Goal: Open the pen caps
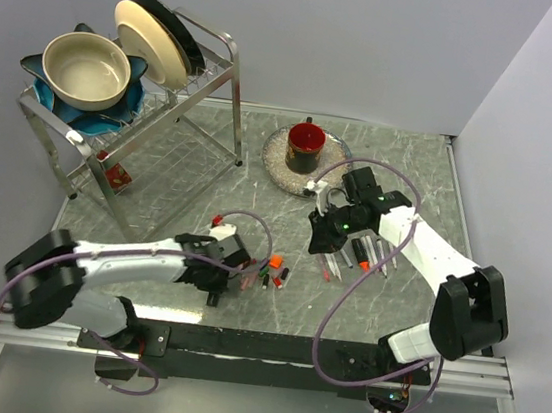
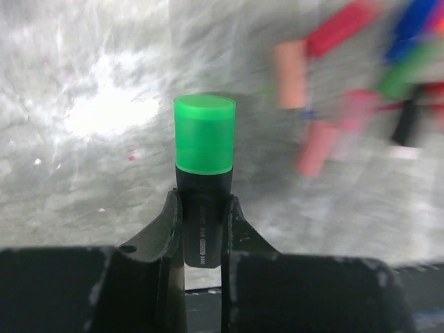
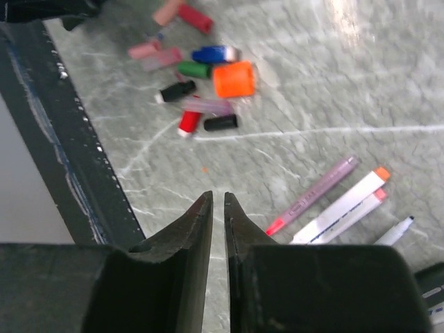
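Nearest us, well short of the red mug (image 1: 305,148) and off to its left, we see the left gripper (image 2: 202,202) clamped on a black marker (image 2: 202,229). Its fingers (image 2: 168,229) press against either side of the barrel. The green cap (image 2: 203,135) sits on the marker's end just past the fingertips (fully seated on the barrel).

Just beside that gripper, on the near side of the mug, the loose pen caps (image 3: 198,76) lie in a small heap on the table (image 1: 412,163). We make out red, pink, black, green and blue ones, with one fat orange cap (image 3: 233,78) at the heap's edge.

Closer to the mug and slightly to its right, the right gripper (image 3: 217,200) hovers with its jaws drawn almost together, only a slit between them, holding nothing. Several pens (image 3: 333,201) lie side by side near it.

The mug itself stands on a plate (image 1: 273,161), and the dish rack (image 1: 238,106) stands to its left.
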You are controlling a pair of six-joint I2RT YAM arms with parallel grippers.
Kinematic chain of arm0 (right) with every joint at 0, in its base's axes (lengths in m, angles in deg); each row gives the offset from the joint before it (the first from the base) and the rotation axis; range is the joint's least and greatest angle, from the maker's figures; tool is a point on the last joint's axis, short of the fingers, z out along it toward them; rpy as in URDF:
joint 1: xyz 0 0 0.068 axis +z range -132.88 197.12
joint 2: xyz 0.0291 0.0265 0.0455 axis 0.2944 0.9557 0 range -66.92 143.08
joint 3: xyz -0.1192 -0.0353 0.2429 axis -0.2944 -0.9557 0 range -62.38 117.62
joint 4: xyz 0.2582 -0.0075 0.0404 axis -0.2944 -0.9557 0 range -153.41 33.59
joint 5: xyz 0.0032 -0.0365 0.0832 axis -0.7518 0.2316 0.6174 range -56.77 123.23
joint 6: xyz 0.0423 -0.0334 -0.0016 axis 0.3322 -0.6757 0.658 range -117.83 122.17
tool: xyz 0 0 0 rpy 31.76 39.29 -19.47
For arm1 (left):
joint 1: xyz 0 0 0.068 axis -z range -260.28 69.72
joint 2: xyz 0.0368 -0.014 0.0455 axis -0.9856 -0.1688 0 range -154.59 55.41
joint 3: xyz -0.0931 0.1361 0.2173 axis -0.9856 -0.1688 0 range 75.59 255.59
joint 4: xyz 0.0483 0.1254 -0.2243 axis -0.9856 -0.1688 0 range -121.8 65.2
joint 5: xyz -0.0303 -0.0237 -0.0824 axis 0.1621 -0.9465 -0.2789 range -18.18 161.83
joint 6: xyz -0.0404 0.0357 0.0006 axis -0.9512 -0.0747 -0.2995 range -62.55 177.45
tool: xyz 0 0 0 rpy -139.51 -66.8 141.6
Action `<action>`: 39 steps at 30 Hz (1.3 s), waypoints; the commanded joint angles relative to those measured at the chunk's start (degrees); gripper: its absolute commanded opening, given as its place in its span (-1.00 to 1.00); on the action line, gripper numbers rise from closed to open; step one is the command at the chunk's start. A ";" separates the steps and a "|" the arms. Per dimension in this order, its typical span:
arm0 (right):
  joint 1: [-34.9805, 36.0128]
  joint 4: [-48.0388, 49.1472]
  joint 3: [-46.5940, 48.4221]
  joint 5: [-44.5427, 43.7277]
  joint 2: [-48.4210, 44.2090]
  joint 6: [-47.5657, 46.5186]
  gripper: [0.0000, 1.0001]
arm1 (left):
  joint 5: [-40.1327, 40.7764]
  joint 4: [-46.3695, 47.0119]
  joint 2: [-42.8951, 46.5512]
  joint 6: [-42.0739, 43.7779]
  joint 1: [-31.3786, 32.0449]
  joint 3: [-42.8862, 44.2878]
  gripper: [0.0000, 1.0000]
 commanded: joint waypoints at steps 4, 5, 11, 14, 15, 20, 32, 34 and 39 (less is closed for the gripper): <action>-0.37 2.55 -0.87 7.50 -9.50 -2.06 -0.48 | -3.33 19.31 19.37 3.33 0.16 -2.91 -0.98; -0.46 2.81 -0.97 8.38 -10.29 -2.06 -0.44 | -3.51 21.59 20.69 3.41 0.08 -4.05 -0.99; -2.04 8.43 -4.83 19.08 -16.53 -0.92 0.05 | -1.41 44.01 23.34 1.66 0.07 -6.18 -0.98; -2.13 8.10 -5.98 23.48 -16.63 -2.83 0.38 | 1.92 49.21 19.04 0.96 0.16 -2.84 -0.99; -1.95 8.00 -5.98 23.77 -16.54 -3.02 0.39 | 2.72 50.09 16.42 -0.09 0.16 -1.87 -0.99; -1.42 17.21 -10.45 19.30 -19.34 5.12 0.47 | 5.45 51.41 8.15 -3.26 0.08 5.68 -0.98; -1.25 34.36 -15.91 4.27 -22.60 22.98 0.36 | 4.76 53.34 -0.74 -8.62 0.60 9.82 -0.98; -1.25 35.77 -16.26 2.95 -22.16 24.13 0.33 | 4.31 53.96 -1.27 -9.06 0.86 10.00 -0.98; -1.16 36.65 -15.64 0.40 -20.14 27.91 0.27 | 3.43 55.63 -2.68 -10.29 1.30 10.18 -0.98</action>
